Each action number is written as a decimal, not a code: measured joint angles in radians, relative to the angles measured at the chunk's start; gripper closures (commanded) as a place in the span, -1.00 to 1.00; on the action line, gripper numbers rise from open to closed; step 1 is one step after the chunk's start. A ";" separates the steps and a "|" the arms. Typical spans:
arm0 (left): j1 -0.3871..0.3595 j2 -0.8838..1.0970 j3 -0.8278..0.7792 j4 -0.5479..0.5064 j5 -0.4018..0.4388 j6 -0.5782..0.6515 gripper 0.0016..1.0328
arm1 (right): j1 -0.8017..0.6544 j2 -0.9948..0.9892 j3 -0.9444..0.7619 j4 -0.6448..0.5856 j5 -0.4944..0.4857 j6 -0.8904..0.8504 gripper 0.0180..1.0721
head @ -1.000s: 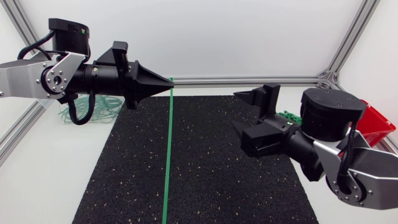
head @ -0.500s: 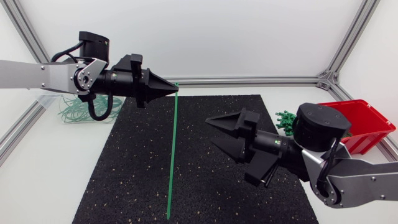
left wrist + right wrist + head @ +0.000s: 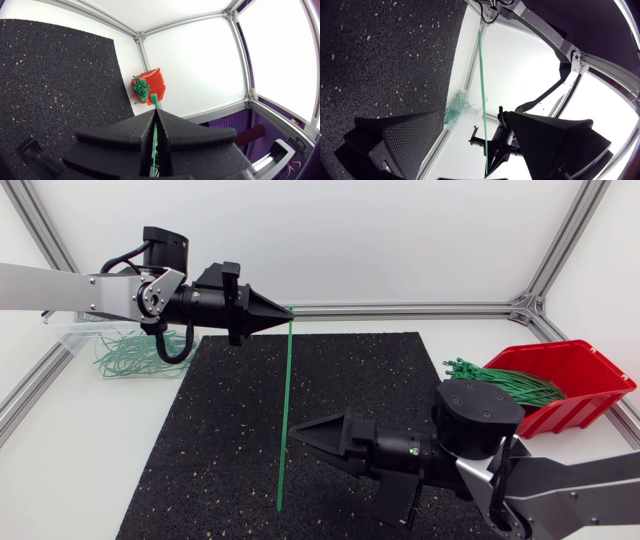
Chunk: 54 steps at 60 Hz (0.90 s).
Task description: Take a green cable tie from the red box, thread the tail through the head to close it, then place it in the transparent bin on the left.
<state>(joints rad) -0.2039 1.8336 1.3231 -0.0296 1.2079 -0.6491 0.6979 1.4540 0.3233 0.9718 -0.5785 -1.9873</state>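
My left gripper (image 3: 288, 310) is shut on the top end of a green cable tie (image 3: 284, 410), whose tail end is in the air above the black mat. In the left wrist view the tie's head (image 3: 154, 98) sticks out past the closed left gripper (image 3: 155, 112). My right gripper (image 3: 318, 448) is open, well above the mat, its fingers pointing at the tie's lower part. In the right wrist view the tie (image 3: 481, 75) runs between the spread fingers of the right gripper (image 3: 476, 116), touching neither. The red box (image 3: 585, 370) holds a bundle of green ties (image 3: 505, 380). The transparent bin (image 3: 75, 335) is at the far left.
The black mat (image 3: 220, 440) covers the middle of the white table. Loose green ties (image 3: 130, 355) lie in and beside the transparent bin, under my left arm. An aluminium frame (image 3: 400, 309) runs along the table's back edge.
My left gripper moved a little to the right with the tie. My right arm swung down and to the left, bringing its open fingers up to the tie's lower part.
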 measured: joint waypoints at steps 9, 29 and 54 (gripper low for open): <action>0.005 0.012 0.006 0.000 0.000 0.007 0.93 | 0.064 0.000 0.000 -0.003 0.045 0.000 -0.70; 0.011 0.013 0.007 0.000 0.000 0.007 0.93 | 0.111 0.007 0.000 -0.004 0.067 0.000 0.10; 0.006 0.013 0.007 0.000 0.000 0.018 0.93 | 0.146 0.007 0.000 -0.003 0.078 0.001 0.54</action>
<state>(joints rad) -0.1974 1.8469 1.3304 -0.0296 1.2079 -0.6308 0.8436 1.4609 0.3233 0.9684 -0.5007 -1.9865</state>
